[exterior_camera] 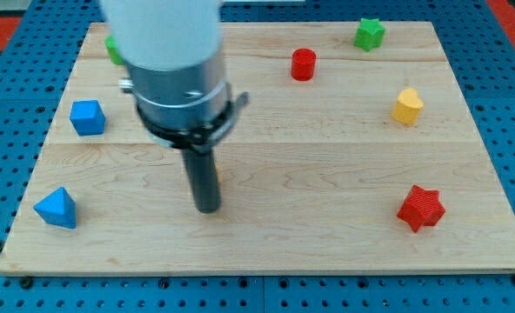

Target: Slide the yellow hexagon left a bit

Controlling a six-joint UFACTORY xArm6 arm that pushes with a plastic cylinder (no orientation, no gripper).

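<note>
— Being pressed down onto the board, is my tip (207, 209) touching any block?
— No block is being touched. The rod has no jaws, so nothing is being pinched; its end is being held on bare wood.
— Where is the yellow block (407, 106) being seen?
— Just behind the rod near its tip, mostly hidden by it. Its hexagon shape cannot be made out with certainty.
— What else is being carried by the wooden board (266, 252)?
— A red star (421, 208) is lying far to the tip's right at about the same height. A red cylinder (303, 64) and a green star (370, 34) are lying up and to the right. Two blue blocks are lying to the left, one (87, 116) higher and the other (56, 208) level with the tip. A green block (112, 48) is being partly hidden by the arm.
— And under the board?
— It is being supported by a blue perforated table (510, 87).
</note>
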